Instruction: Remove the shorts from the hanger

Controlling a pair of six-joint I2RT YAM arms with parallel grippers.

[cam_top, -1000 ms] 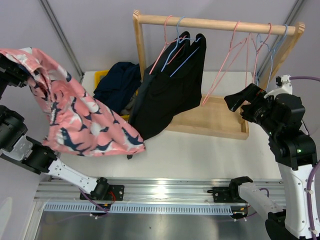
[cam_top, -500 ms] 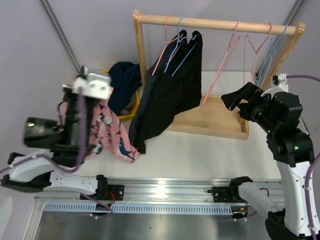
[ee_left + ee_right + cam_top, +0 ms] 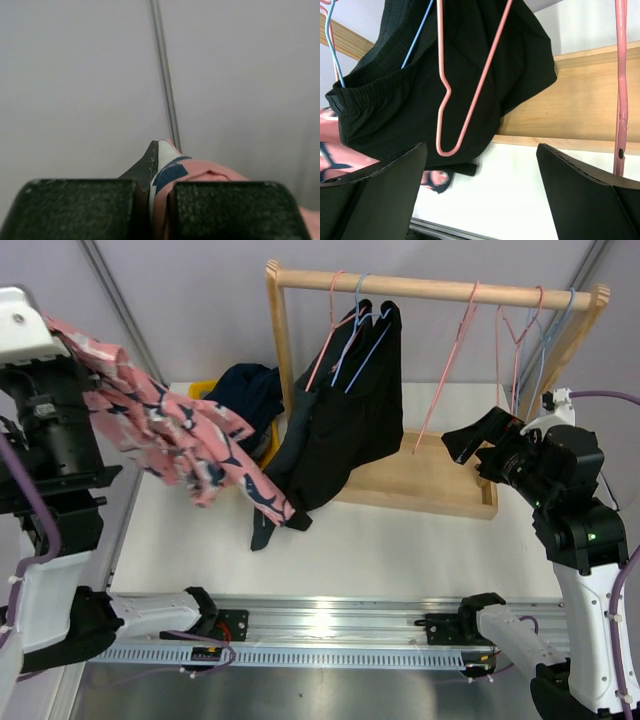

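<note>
Pink patterned shorts [image 3: 180, 440] have swung up high, well left of the wooden rack [image 3: 430, 285], pinched tight in my left gripper [image 3: 160, 200]; that pair's off. Black shorts [image 3: 350, 430] still hang there, my right gripper [image 3: 480, 190] gaping wide near its right end.

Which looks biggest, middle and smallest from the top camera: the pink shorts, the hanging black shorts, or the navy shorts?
1. black shorts and pink shorts: they look about alike. The pink pair is held up high, nearer the camera, so I won't rank these two.
2. navy shorts: smallest, bunched up and partly hidden.
</note>
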